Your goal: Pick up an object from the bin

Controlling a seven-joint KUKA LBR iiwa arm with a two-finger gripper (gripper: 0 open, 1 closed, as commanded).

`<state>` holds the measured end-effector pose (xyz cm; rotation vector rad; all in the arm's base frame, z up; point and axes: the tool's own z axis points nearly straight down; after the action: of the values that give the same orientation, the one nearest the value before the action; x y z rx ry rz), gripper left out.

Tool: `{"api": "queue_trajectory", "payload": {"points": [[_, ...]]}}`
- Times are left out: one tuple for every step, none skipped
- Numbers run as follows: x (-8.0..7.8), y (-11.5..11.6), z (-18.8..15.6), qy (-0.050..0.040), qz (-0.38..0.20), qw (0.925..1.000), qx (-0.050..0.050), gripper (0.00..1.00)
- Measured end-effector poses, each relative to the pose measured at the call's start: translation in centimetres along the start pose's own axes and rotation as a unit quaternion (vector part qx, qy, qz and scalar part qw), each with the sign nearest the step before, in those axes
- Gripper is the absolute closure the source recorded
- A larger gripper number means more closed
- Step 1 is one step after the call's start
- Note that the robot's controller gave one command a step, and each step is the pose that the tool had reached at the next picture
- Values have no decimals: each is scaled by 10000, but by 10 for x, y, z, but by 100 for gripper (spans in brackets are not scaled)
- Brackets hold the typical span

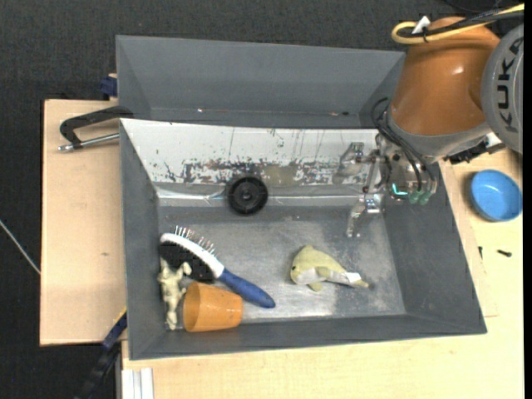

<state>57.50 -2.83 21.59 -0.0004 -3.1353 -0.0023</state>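
Contents of grey bin (pixel 249 77), counted by kind.
- hairbrush (pixel 209 268), blue handle, black head, white bristles: one.
- orange cup (pixel 213 307), lying on side: one.
- black round disc (pixel 247 194): one.
- pale yellow soft lump (pixel 319 269) with small tag: one.
- cream knobbly figure (pixel 171 286), kind unclear: one.

Total inside bin: five loose things, each kind single.
Outside bin, past right wall: blue rounded thing (pixel 495 195), one.

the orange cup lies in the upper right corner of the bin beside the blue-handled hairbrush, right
Not quite: the camera view shows the orange cup in the lower left corner, not the upper right. It does lie beside the blue-handled hairbrush.
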Motion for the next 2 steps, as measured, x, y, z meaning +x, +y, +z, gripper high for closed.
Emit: {"api": "queue_trajectory", "payload": {"points": [[28,24,130,-6,217,9998,-2,0],[27,23,127,-22,215,9998,3,100]]}}
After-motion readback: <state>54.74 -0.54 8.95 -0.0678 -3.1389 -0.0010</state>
